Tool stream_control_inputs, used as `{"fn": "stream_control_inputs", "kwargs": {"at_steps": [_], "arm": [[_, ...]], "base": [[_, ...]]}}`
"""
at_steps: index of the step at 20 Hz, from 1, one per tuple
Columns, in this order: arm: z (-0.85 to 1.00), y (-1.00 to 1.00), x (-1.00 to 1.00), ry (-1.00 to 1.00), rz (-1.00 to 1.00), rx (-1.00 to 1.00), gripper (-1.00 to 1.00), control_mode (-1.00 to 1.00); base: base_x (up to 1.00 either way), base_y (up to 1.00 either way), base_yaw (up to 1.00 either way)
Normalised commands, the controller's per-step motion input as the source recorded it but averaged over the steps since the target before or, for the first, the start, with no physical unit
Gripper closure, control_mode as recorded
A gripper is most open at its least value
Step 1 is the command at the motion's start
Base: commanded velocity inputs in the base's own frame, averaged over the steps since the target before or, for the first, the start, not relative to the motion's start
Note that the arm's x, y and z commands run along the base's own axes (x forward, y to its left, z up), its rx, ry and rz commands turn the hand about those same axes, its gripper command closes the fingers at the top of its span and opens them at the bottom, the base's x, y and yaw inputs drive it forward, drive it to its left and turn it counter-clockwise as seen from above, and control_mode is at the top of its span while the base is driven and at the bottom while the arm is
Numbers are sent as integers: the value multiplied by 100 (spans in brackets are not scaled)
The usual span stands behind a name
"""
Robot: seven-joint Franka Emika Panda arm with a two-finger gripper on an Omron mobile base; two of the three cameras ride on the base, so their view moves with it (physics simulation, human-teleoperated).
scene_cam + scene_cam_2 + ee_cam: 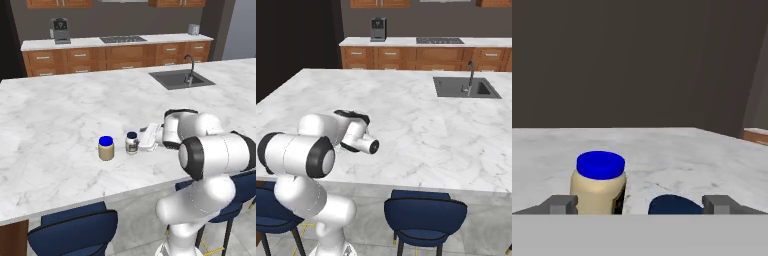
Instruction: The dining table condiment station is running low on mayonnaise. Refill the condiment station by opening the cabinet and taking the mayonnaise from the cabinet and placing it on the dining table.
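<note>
On the dining table (60, 110), near its front edge, stands a tan jar (106, 148) with a bright blue lid. Just right of it stands the mayonnaise (131, 143), upright, dark lid on top. The gripper (141, 138) sits immediately right of the mayonnaise, jaws spread wide on either side of the lid, gripping nothing. A sink (181, 79) lies toward the far right edge.

Even, soft rendered light w/ no clear source is falling over the white grey-veined marble table top (60, 115); no glare is showing. Faint soft shadows are sitting under the tan jar w/ bright blue lid (106, 148). Far wall and left side are looking dim. Edges are looking slightly soft, low-res; no lens distortion.
</note>
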Motion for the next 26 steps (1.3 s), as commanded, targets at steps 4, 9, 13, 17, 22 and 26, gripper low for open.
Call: {"fn": "stream_control_inputs", "kwargs": {"at_steps": [4,9,13,17,22,26], "arm": [[100,-23,-50,-30,0,0,-100,-100],[100,-16,-70,-20,0,-6,-100,-100],[100,0,-90,-21,4,-14,-100,-100],[100,0,-98,-18,5,-19,-100,-100],[95,0,-100,-12,4,-20,-100,-100],[82,0,-91,0,0,-19,-100,-100]], "base": [[0,0,0],[0,0,0],[0,0,0],[0,0,0],[0,0,0],[0,0,0]]}}
